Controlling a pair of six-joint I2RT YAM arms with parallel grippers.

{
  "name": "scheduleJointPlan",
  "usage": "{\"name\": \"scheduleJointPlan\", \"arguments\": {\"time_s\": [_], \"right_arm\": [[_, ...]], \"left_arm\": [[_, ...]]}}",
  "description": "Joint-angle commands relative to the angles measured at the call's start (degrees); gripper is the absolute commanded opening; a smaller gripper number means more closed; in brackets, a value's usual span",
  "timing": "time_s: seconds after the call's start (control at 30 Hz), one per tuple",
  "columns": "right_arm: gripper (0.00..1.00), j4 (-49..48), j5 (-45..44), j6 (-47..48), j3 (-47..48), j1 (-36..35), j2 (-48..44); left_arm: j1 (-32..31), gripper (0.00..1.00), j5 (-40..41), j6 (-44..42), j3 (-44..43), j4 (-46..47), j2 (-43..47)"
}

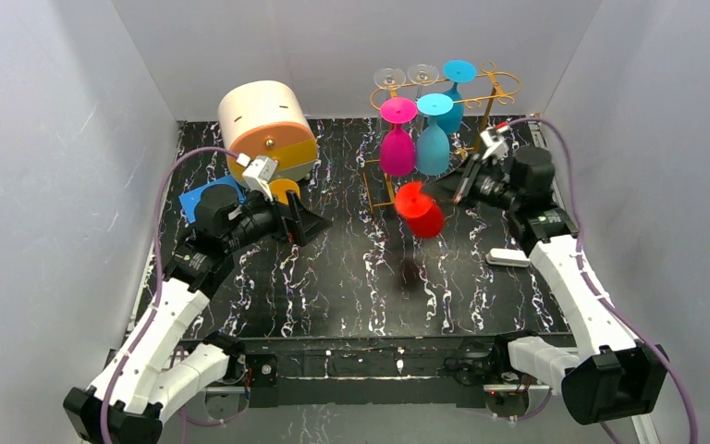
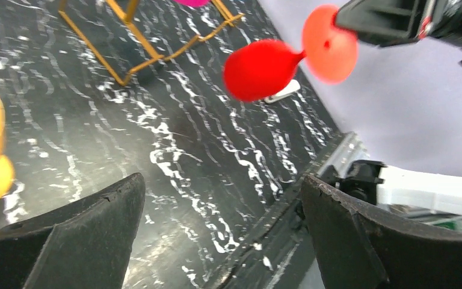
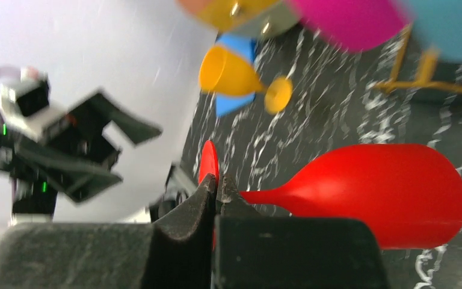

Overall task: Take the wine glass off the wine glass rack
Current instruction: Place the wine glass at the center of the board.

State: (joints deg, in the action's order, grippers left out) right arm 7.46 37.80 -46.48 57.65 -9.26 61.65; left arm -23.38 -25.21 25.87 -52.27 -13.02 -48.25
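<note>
Right wrist view shows my right gripper (image 3: 216,183) clamped on the foot of the red wine glass (image 3: 385,192). The glass lies sideways in the air above the table (image 1: 351,277), off the wine glass rack (image 2: 156,58) but near it. With so thin a pinch and the bowl's weight out to one side, I judge it could twist loose and drop, or a careless swing could knock the magenta glass (image 1: 396,148) hanging on the rack.
</note>
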Motion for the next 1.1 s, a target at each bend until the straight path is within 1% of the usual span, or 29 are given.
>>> {"name": "scheduleJointPlan", "arguments": {"time_s": [0.0, 0.07, 0.13, 0.17, 0.23, 0.37, 0.53, 0.6, 0.67, 0.7, 0.77, 0.8, 0.83, 0.87, 0.93, 1.03, 1.07], "right_arm": [[0.01, -1.82, 2.93, 7.36, -2.43, -8.2, -3.84], [0.01, -4.32, 2.86, 7.59, -4.78, -10.36, -5.14], [0.01, -7.7, 3.72, 7.05, -7.1, -12.33, -6.13], [0.01, -9.09, 3.9, 7.02, -7.88, -13.47, -6.29], [0.01, -10.13, 3.98, 7.4, -8.98, -14.96, -6.5], [0.01, -15.67, 6.67, 6.73, -11.57, -15.44, -7.46], [0.01, -19.89, 9.15, 5.65, -12.85, -15.76, -6.52], [0.01, -24.12, 10.1, 3.9, -14.1, -15.88, -6.57], [0.01, -29.14, 11.67, 0.63, -15.88, -16.14, -6.4], [0.01, -29.53, 12.18, 0.22, -16.06, -16.14, -5.97], [0.01, -30.33, 13.72, 0.62, -15.46, -16.23, -4.81], [0.01, -31.05, 13.99, 0.28, -15.23, -16.28, -4.5], [0.01, -32.53, 14.83, -0.71, -15.17, -16.34, -4.08], [0.01, -33.4, 15.08, -1.45, -15.19, -16.4, -3.89], [0.01, -33.67, 14.73, -1.68, -15.55, -16.5, -3.98], [0.01, -34.86, 14.24, -2.56, -16.2, -16.58, -4.16], [0.05, -35.18, 14.55, -3.0, -16.74, -16.78, -3.96]], "left_arm": [[-0.31, 0.96, -10.95, 6.62, 3.55, 10.94, -2.99], [-2.28, 0.92, -11.92, 7.57, 4.64, 12.53, -4.82], [-5.61, 0.9, -11.36, 7.75, 5.08, 12.74, -6.34], [-7.52, 0.89, -10.76, 7.97, 5.03, 14.38, -7.07], [-10.12, 0.86, -9.35, 8.21, 4.56, 14.75, -8.14], [-10.98, 0.85, -7.95, 9.89, 4.91, 17.4, -7.65], [-12.78, 0.74, -12.02, 14.14, 4.72, 23.37, -10.08], [-13.87, 0.68, -12.43, 15.72, 5.34, 26.39, -10.88], [-14.6, 0.57, -12.45, 16.07, 5.38, 26.9, -12.56], [-14.79, 0.54, -12.09, 16.48, 5.26, 26.9, -12.81], [-14.98, 0.45, -12.18, 18.04, 5.07, 29.4, -13.28], [-15.25, 0.43, -12.94, 17.81, 4.32, 29.14, -13.91], [-15.49, 0.39, -13.05, 17.17, 3.72, 28.18, -14.41], [-15.8, 0.21, -13.07, 16.48, 3.14, 26.8, -14.91], [-16.25, 0.08, -13.38, 16.21, 2.98, 26.29, -15.35], [-16.94, 0.02, -14.42, 15.75, 2.56, 25.96, -15.94], [-17.43, 0.0, -14.37, 15.17, 2.2, 25.59, -16.05]]}}
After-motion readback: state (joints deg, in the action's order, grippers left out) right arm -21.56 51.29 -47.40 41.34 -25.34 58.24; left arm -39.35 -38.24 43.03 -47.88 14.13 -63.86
